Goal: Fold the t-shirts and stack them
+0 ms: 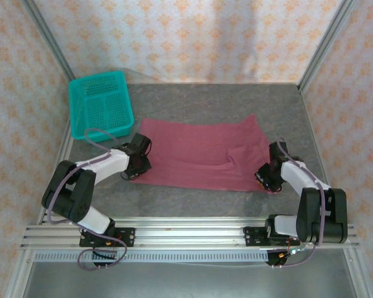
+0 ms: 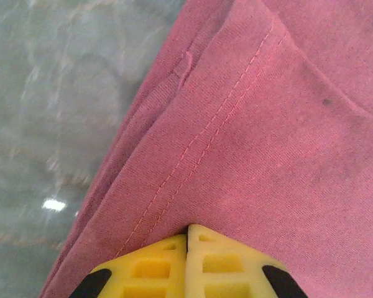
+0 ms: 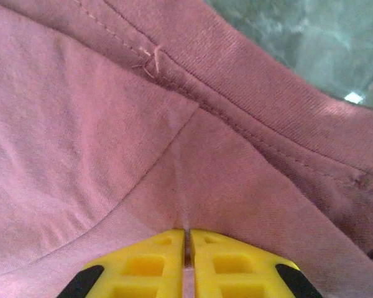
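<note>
Left gripper [image 2: 188, 234] is seen with its yellow jaws pressed together on a stitched hem of the maroon t-shirt [image 1: 202, 152]. The right gripper [image 3: 186, 236] is likewise closed on a pinch of cloth beside a seam. The t-shirt is laid out as a wide band across the middle of the grey mottled surface [image 1: 193, 99] and is held at its near left and near right corners. A light, limp, finely ribbed knit is judged. It will drape and crease, so all layers are best taken together at the corners. A teal mesh basket [image 1: 99, 102] is set at the far left.
</note>
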{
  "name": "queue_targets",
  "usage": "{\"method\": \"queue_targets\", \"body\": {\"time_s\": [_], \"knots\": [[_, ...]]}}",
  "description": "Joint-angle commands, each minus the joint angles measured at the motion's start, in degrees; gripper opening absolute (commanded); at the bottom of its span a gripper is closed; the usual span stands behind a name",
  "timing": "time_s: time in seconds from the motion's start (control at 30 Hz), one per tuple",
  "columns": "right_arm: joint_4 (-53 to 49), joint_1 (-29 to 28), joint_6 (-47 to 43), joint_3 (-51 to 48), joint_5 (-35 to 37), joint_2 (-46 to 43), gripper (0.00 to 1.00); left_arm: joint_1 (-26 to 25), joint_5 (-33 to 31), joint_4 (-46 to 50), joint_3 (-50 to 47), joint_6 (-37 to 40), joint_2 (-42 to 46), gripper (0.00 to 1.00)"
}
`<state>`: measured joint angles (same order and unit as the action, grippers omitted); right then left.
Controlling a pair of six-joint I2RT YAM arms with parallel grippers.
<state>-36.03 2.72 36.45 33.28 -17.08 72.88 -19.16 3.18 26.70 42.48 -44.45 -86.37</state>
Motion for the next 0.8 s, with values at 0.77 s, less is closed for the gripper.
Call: {"method": "queue_targets", "body": {"time_s": [0.77], "knots": [[-17.19,-4.93,7.36,0.33,7.07,-6.92,0.12,-1.51,2.63,16.83,-15.80,-8.20,19.98,0.09]]}}
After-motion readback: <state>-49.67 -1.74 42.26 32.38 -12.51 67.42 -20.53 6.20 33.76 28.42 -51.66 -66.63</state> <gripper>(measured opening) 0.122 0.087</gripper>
